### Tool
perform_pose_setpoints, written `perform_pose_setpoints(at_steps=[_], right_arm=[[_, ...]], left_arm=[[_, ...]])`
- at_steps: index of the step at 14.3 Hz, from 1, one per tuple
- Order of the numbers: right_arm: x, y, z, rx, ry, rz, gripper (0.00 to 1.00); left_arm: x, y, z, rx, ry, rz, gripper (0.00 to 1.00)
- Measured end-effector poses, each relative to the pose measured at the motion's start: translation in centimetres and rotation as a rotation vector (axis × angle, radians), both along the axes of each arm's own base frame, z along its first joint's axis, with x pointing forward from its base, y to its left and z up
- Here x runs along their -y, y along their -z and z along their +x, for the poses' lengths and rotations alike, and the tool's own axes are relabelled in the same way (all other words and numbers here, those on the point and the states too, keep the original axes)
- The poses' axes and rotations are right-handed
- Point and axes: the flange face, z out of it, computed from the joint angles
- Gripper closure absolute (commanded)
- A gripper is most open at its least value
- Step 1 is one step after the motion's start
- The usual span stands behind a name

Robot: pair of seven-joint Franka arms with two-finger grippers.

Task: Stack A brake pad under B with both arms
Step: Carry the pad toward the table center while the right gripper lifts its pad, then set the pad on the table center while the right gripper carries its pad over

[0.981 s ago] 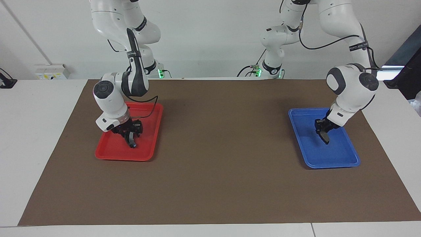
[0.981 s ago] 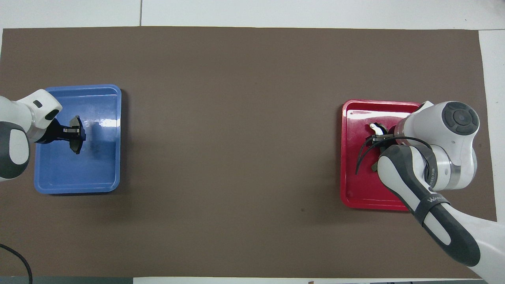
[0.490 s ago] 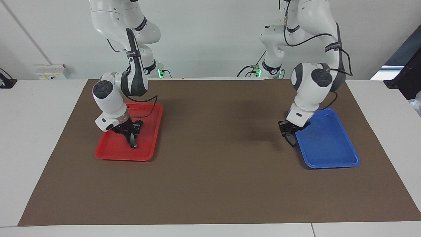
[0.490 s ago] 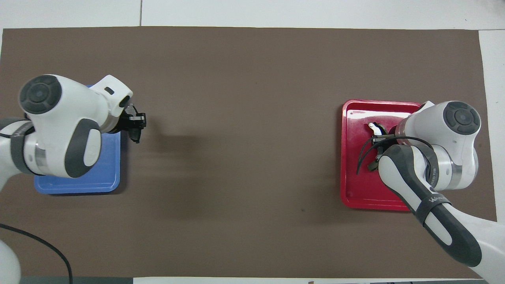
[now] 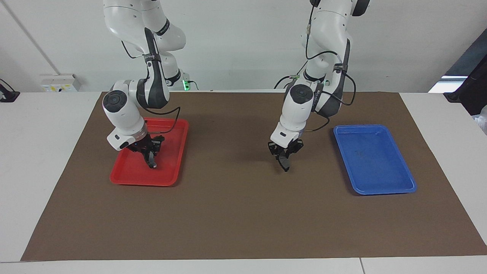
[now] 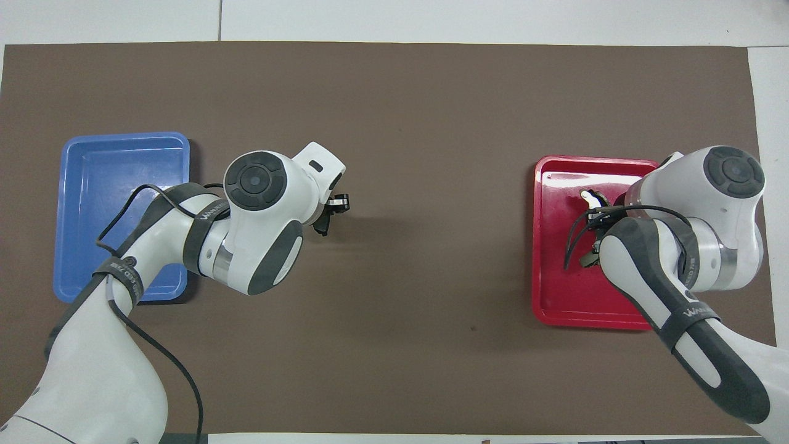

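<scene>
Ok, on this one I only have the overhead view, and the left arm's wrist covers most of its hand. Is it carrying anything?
Observer: Yes. From the facing view, the left hand is shut on the A brake pad. The pad hangs below the fingers, up in the air over the brown mat.
Reviewer: And the right arm hides its hand too. How high is it over the red tray?
Observer: Low. The right hand is down inside the red tray, shut on B. B's lower end is right at the tray floor, and I cannot tell whether it has lifted off.
</scene>
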Motion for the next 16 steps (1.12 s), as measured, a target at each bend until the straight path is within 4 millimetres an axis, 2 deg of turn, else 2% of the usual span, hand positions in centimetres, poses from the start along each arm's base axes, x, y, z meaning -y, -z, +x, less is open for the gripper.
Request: perform_pose_setpoints(at_steps=[2,4,5,6,9,10,13,16], right_arm=[[0.0,-4.3,1.2,0.008,-0.012,0.002,1.0],[-0.1,-7.8,1.9,0.017,-0.016,0.003,1.0],[-0.1,-9.2,2.2,0.021,-0.019,0.003,1.0],[-0.2,-10.4,2.6,0.026,-0.022,0.003,1.0],[-1.2,-12.5,3.4,0.025,-0.014,0.043,1.0],[-1.5,-12.7,3.6,0.021,-0.009,0.063,1.0],[-2.1,-12.7,3.9,0.014,-0.016,0.071,1.0],[-3.9,-12.8,4.1,0.015,-0.046,0.071,1.0]], left_arm=[[2.3,0.8,-0.9,-0.007,0.034,0.002,0.97],[3.6,1.5,-1.7,-0.016,0.057,0.008,0.93],[3.9,1.8,-2.0,-0.02,0.063,0.011,0.87],[4.1,2.1,-2.0,-0.022,0.065,0.012,0.74],[4.0,2.0,-1.9,-0.012,0.063,0.007,0.09],[4.0,2.0,-1.8,-0.011,0.062,0.006,0.0],[3.4,1.9,-1.3,-0.006,0.049,0.006,0.0],[1.1,0.3,0.6,0.019,0.002,-0.006,0.0]])
